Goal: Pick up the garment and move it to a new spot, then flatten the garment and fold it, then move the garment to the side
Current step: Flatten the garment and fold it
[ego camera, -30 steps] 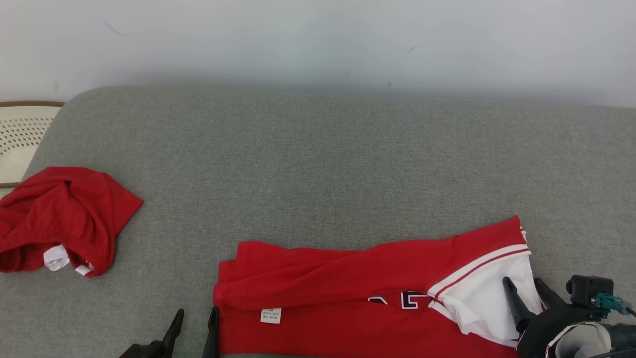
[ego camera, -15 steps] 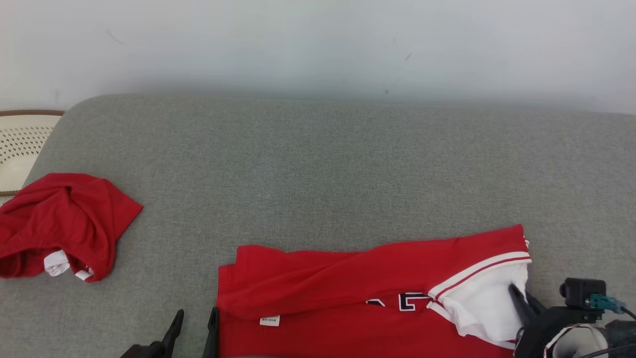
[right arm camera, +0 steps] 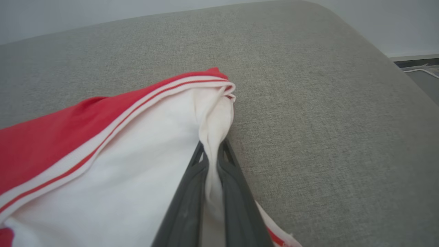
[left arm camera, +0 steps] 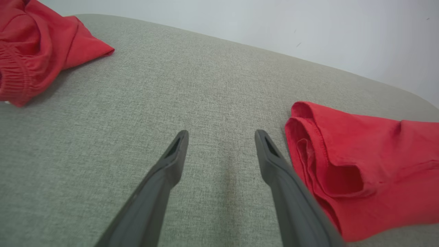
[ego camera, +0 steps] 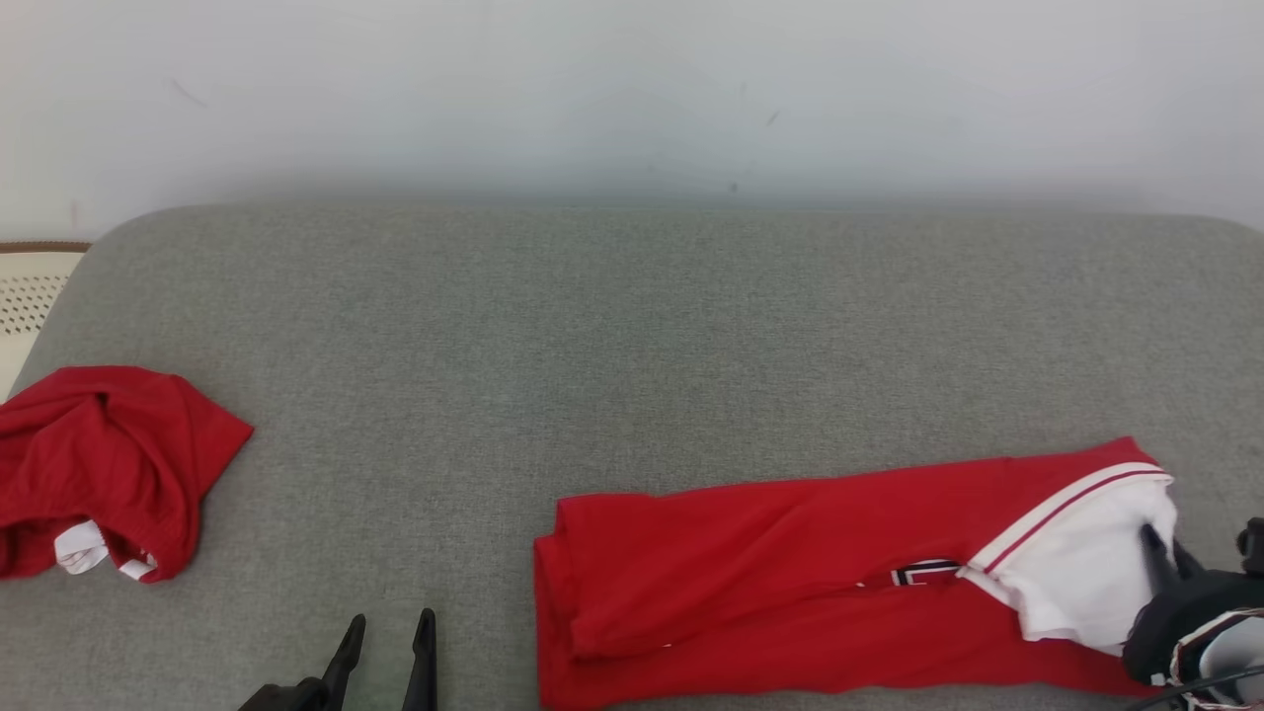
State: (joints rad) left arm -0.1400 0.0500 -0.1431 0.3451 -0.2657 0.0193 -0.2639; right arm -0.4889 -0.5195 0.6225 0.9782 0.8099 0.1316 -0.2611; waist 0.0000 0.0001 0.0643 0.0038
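The garment (ego camera: 790, 563) is a red shirt with a white, red-striped sleeve, folded into a long band on the grey cushion (ego camera: 632, 326) at the front right. My right gripper (ego camera: 1160, 553) is shut on the white sleeve at the band's right end; in the right wrist view the white cloth (right arm camera: 212, 137) is pinched between the two fingers (right arm camera: 185, 202). My left gripper (ego camera: 387, 632) stands open at the lower left, its fingers (left arm camera: 164, 171) over bare cushion, just left of the garment's folded red end (left arm camera: 343, 164).
A second red garment (ego camera: 99, 464) lies crumpled at the cushion's left edge, also seen as a red heap (left arm camera: 37, 44) in the left wrist view. A cream perforated object (ego camera: 30, 296) sits beyond the left edge. The cushion's right edge (right arm camera: 404, 79) drops to the floor.
My right gripper has shut on the white sleeve and pulled the garment to the right, away from the left gripper. The head camera has shifted a little. The left gripper stays open.
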